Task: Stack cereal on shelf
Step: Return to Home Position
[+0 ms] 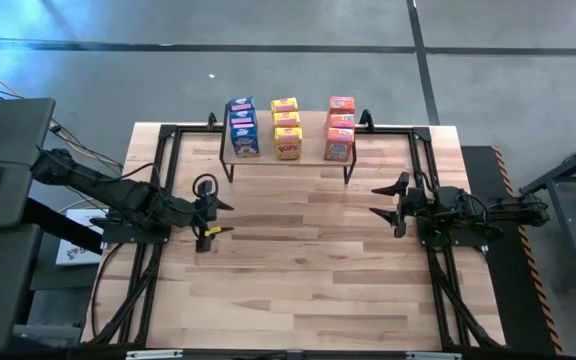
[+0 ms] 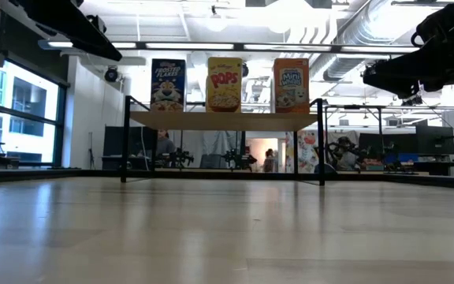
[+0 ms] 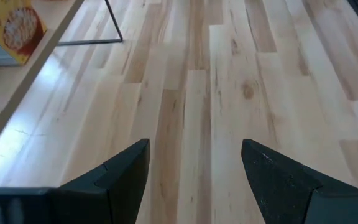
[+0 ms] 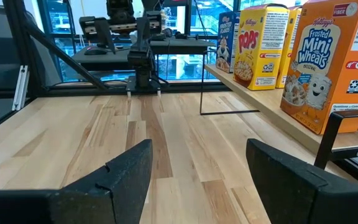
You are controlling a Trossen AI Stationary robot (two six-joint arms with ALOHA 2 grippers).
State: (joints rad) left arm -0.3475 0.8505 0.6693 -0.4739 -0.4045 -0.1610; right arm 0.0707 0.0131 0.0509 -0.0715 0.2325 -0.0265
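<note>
A low shelf [image 1: 313, 140] with a light wooden top and thin black legs stands at the far side of the pale wooden tabletop [image 1: 298, 280]. It carries 9 small cardboard cereal boxes in 3 lines running near to far: 3 blue boxes [image 1: 243, 127] on the left, 3 yellow boxes [image 1: 287, 128] in the middle, 3 orange-red boxes [image 1: 340, 128] on the right. The left gripper [image 1: 226, 219] hovers left of centre and the right gripper [image 1: 373, 201] right of centre, both nearer than the shelf. Each has its jaws wide apart, holding nothing.
</note>
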